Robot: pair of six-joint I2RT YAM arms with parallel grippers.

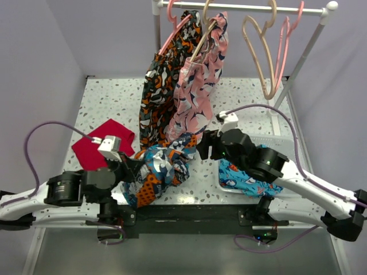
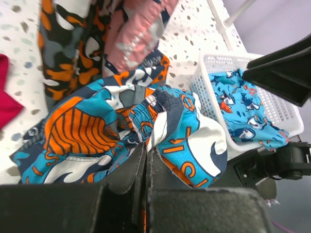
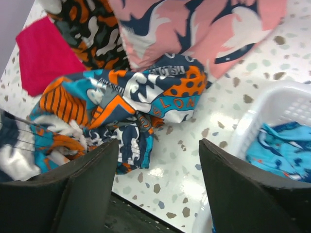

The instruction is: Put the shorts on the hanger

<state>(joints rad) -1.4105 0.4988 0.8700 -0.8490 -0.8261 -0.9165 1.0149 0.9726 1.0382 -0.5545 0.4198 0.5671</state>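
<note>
Left pincer [image 2: 146, 167]: pressed together at the near-left edge of the shorts [image 2: 121, 131]. A fold of the print runs into the tips, so you look to be pinching cloth.
Right pincer [image 3: 158, 187]: spread wide and hovering over bare table just beside the right edge of the bundle. Nothing sits between the fingers.
Shorts: bunched up and held in the air by your left pincer, between your two arms. They are not spread out, and you cannot tell from here where the waistband is.
Basket [image 1: 274, 138]: white, on the right under your right arm, with turquoise shorts [image 1: 241, 177] inside. Leave that pair alone.
Red cloth [image 1: 100, 143]: flat on the table to the left, beyond your left wrist and apart from the bundle.
Hanging clothes: a black-and-orange garment [image 1: 163, 86] and a pink one [image 1: 198, 86] hang from the rail, their hems touching or just over the far side of the bundle.
Hanger [image 1: 253, 54]: the cream one, bare, hooked on the rail [image 1: 241, 7] at the far right, next to pink hangers [image 1: 287, 40].
Step in hand: you are picking up the shorts, with one side gripped and the other not yet.
Next move: bring your right fingers onto the free right edge and close them. Then lift both ends so the cloth opens out. Watch that you do not catch the pink hem just behind it. The hanger is well away, so expect a long carry.
</note>
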